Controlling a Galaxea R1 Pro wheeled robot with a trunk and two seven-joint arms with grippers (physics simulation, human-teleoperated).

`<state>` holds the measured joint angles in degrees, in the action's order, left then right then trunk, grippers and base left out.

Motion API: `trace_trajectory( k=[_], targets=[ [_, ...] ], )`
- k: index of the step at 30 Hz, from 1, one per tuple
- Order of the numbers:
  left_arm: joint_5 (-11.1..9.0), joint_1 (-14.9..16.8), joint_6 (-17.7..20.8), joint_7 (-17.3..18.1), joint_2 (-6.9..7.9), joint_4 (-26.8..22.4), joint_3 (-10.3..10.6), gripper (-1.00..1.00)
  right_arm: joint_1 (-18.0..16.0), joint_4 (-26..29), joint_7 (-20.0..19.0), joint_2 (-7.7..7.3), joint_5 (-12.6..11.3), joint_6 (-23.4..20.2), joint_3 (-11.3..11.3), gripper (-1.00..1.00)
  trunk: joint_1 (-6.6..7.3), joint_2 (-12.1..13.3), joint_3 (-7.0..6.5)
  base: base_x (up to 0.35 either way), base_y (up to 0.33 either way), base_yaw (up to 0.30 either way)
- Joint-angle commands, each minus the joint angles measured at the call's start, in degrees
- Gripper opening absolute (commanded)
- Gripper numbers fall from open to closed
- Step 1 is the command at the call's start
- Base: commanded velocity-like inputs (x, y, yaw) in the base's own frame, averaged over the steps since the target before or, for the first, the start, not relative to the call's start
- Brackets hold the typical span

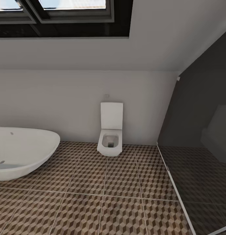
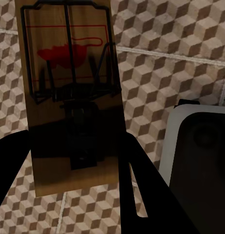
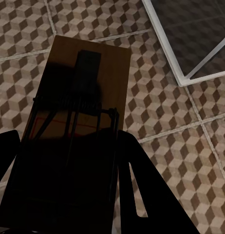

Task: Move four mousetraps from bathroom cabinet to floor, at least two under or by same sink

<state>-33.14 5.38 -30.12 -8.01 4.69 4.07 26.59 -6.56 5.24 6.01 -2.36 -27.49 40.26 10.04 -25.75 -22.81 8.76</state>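
From the head we see the bathroom floor (image 1: 103, 195), a white tub (image 1: 21, 151) at left, a square toilet (image 1: 110, 135) against the wall, a dark glass panel (image 1: 198, 156) at right, and skylights (image 1: 60, 13) above. Our left gripper (image 2: 76, 161) is clamped on a mousetrap (image 2: 73, 107), red spot visible, above the tiles. Our right gripper (image 3: 68, 165) is clamped on another mousetrap (image 3: 88, 92), over tiles near a white frame (image 3: 185, 73).
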Motion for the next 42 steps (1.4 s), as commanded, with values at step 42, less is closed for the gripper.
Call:
trace_trajectory(
  k=[42],
  targets=[
    [0.10, 0.07, -0.20, -0.34, -0.03, 0.15, 0.40, -1.00, -0.03, 0.02, 0.49, -0.01, -0.11, 0.09, 0.52, -1.00, -0.03, -0.11, 0.11, 0.000, 0.000, 0.000]
  ],
)
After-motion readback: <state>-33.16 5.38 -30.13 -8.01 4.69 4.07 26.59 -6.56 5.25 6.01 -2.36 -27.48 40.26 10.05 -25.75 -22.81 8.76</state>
